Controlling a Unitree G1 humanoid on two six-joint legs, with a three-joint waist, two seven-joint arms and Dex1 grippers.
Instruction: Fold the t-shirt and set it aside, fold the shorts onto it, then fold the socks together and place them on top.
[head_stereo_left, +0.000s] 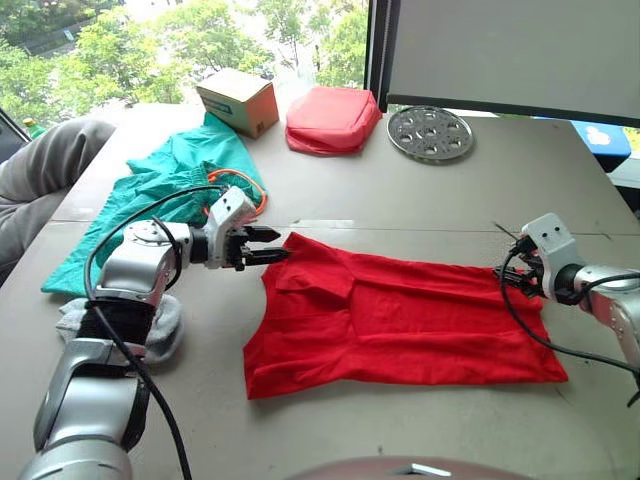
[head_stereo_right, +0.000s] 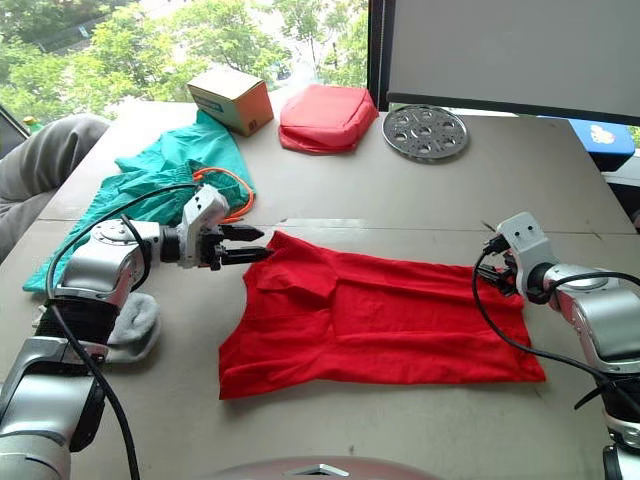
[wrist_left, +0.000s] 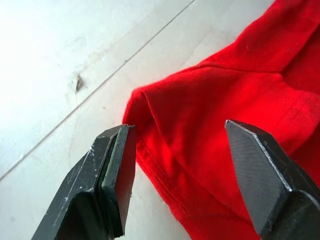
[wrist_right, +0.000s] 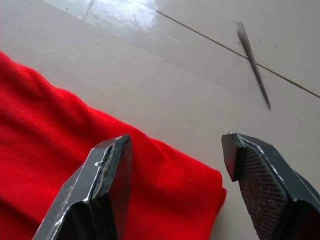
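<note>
One t-shirt (head_stereo_left: 400, 320) flat mid-surface (head_stereo_left: 420, 200); left gripper (head_stereo_left: 268, 247) and right gripper (wrist_right: 175, 165) at opposite ends, fingers wide, holding nothing. One shorts (head_stereo_left: 160, 190) far left, socks (head_stereo_left: 160, 325) under left arm.

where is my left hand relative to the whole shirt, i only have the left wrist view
Observer: The left hand is at the far left corner of the t-shirt, open.
Operator: and the other hand
Observer: The right hand is open over the shirt's far right corner.
Operator: where are the shorts
Observer: The shorts lie beyond your left arm; the socks lie under that arm.
</note>
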